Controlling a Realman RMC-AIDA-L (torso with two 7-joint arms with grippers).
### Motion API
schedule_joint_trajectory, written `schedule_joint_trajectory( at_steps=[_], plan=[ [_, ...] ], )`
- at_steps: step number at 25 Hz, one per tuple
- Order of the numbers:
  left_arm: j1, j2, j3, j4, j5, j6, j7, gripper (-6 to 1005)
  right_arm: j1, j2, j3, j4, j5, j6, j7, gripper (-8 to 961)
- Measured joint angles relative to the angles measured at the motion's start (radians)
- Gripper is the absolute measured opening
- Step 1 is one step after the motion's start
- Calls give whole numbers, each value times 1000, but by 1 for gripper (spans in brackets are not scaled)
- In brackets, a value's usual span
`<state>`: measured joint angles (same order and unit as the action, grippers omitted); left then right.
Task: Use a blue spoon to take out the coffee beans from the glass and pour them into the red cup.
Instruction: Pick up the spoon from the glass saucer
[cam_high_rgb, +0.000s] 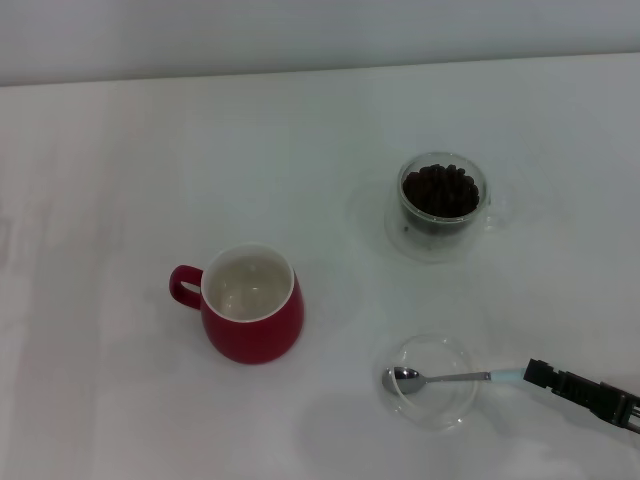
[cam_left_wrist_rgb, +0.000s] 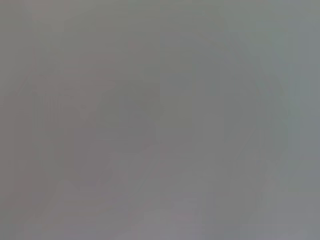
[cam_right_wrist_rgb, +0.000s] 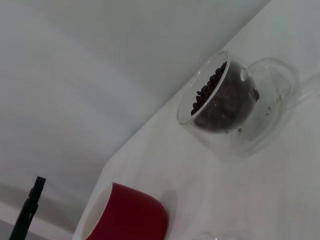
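Right gripper (cam_high_rgb: 537, 373) low at near right, tip at the spoon's (cam_high_rgb: 440, 378) blue handle end; open or closed: can't tell. Spoon bowl resting in clear dish (cam_high_rgb: 452, 405). Beans (cam_high_rgb: 440, 190) heaped in glass (cam_high_rgb: 441, 205), far right. Red cup (cam_high_rgb: 252, 304) upright, center-left, no beans inside. Left gripper out of view.

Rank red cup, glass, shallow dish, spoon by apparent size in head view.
1. red cup
2. glass, about equal to shallow dish; too close to rank.
4. blue spoon, long but thin.
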<state>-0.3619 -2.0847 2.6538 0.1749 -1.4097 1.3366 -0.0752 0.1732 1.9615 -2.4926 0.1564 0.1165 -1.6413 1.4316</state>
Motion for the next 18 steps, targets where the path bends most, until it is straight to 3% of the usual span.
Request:
schedule_joint_trajectory(
  at_steps=[11, 18],
  plan=[
    [6, -2, 0, 9, 0, 5, -2, 745, 0, 0, 0, 8, 1, 0, -2, 424],
    [8, -2, 0, 12, 0, 5, -3, 745, 7, -1, 0, 9, 0, -2, -5, 174]
  ],
)
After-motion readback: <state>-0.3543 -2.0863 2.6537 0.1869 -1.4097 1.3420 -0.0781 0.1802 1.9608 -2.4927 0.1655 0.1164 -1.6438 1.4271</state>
